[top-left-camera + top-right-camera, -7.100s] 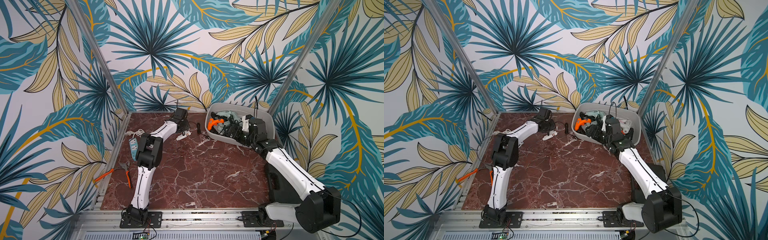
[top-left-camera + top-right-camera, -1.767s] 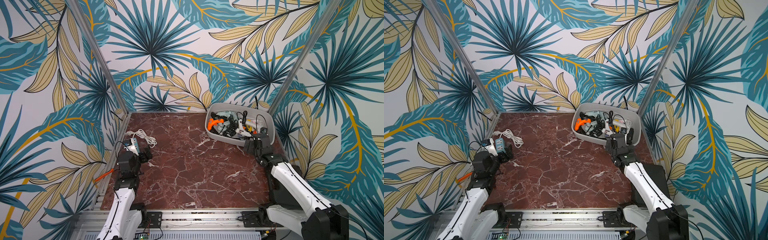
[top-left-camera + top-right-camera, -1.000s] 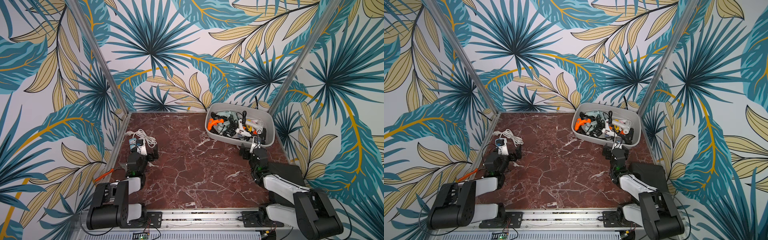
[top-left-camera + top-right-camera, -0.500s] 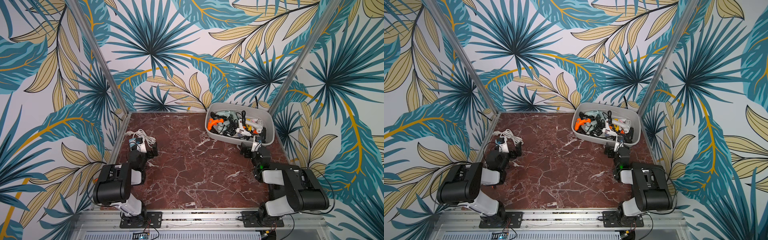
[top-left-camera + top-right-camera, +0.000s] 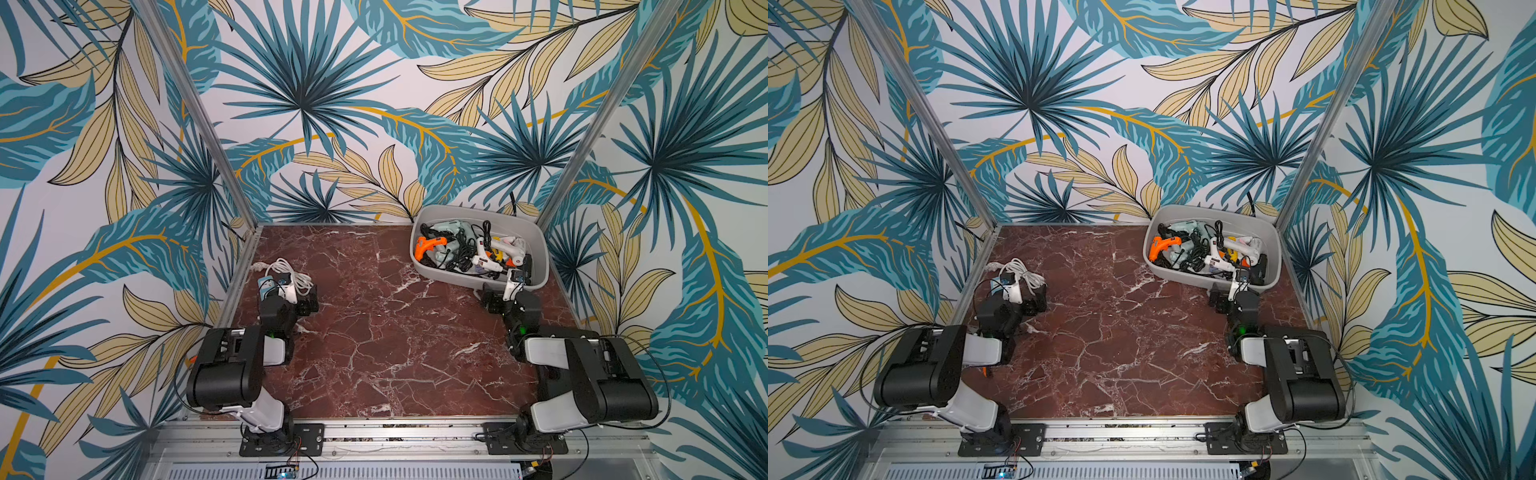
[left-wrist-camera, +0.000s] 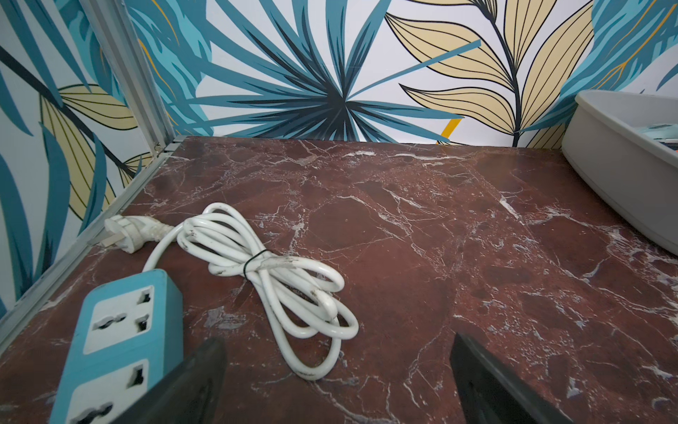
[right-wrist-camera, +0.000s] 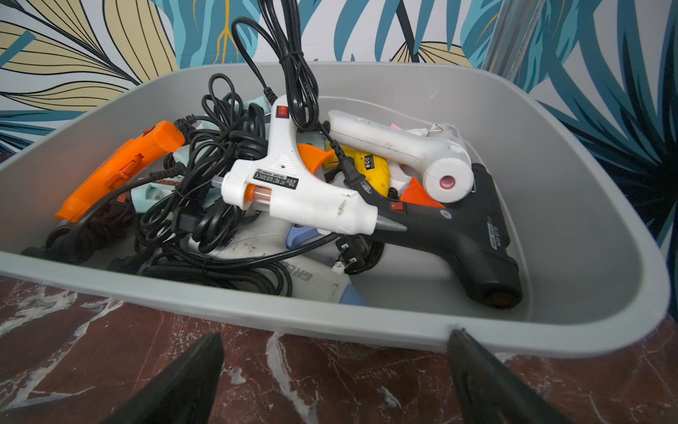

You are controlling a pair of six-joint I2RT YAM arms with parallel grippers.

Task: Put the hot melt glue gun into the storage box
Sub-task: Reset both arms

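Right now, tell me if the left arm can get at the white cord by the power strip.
Probably yes: the left gripper is open and the white cord lies just ahead of it on the table, nothing between.

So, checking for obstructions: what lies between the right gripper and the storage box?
Only bare marble tabletop, shown in the right wrist view, separates the right gripper from the storage box.

Storage box [image 7: 367, 323] was light grey, inside it white glue gun [image 7: 304, 198], orange glue gun [image 7: 121, 172], black glue gun [image 7: 473, 235], yellow glue gun [image 7: 370, 169], tabletop [image 6: 403, 238] was red-brown marble veined white, power strip [image 6: 121, 330] teal and white, cable [image 6: 279, 279] white, walls [image 5: 311, 104] printed teal-and-beige leaves.
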